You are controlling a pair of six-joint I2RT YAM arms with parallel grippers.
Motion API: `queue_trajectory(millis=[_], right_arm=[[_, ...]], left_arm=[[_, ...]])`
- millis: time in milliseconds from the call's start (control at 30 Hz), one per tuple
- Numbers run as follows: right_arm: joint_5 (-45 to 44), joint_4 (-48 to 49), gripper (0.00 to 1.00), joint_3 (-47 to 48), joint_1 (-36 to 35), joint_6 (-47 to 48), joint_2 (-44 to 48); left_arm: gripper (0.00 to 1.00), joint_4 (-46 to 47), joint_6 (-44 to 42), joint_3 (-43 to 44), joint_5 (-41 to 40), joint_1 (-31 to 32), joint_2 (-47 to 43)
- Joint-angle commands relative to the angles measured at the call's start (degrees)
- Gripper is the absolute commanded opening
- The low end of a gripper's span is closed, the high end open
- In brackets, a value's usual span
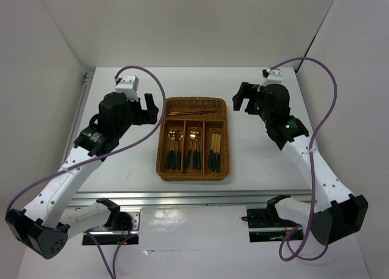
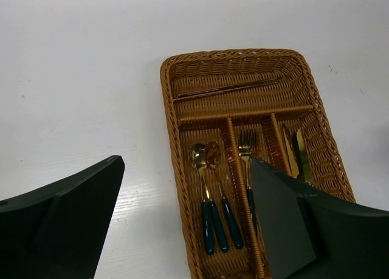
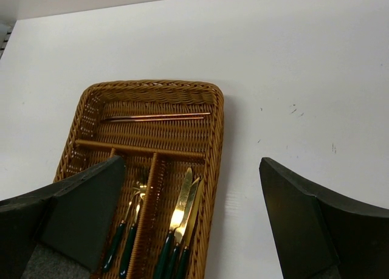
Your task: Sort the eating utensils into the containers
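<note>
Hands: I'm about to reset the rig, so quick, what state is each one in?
Left hand: open, holding nothing.
Right hand: open, holding nothing.

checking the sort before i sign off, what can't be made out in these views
- Top view: the spoons and forks are too small to tell their heads apart.
- Left wrist view: a finger of the open left gripper covers the fork handles and the lower halves of the knives.
- Right wrist view: a finger of the open right gripper hides the spoon slot; the bottom edge cuts off the near end of the tray.
</note>
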State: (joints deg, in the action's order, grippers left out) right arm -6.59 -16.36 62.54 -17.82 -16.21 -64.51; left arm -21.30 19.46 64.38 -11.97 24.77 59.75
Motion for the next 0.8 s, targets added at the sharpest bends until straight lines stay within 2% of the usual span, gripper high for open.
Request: queue_trajectory(millis=[0, 100, 167, 267, 467, 767], right_arm=[[-0.2, 3.2, 1.00, -0.1, 0.3, -0.2, 0.7], [-1.5, 5.3, 1.00, -0.1, 0.3, 1.0, 0.7], [-1.5, 6.0, 1.00, -0.1, 0.3, 2.7, 0.2], [-2.0, 6.0, 1.00, 0.6, 0.3, 3.4, -1.1], [2.3, 6.0, 1.00, 1.9, 0.3, 5.1, -3.0], [1.1, 3.8, 1.00, 3.6, 0.3, 1.6, -3.5]], left_arm=[[1.00, 3.2, -0.6, 1.1, -0.1, -0.3, 1.8], [1.00, 2.1, 0.0, 2.5, -5.6, -0.3, 2.3], [1.00, 5.5, 0.0, 1.5, -7.0, -0.3, 2.3], [1.00, 10.7, -1.2, -2.5, -7.0, -0.3, 0.3], [1.00, 11.8, -1.7, -3.6, -5.6, -0.3, 0.3], [1.00, 12.3, -2.4, -4.7, -6.7, -0.3, 0.3]])
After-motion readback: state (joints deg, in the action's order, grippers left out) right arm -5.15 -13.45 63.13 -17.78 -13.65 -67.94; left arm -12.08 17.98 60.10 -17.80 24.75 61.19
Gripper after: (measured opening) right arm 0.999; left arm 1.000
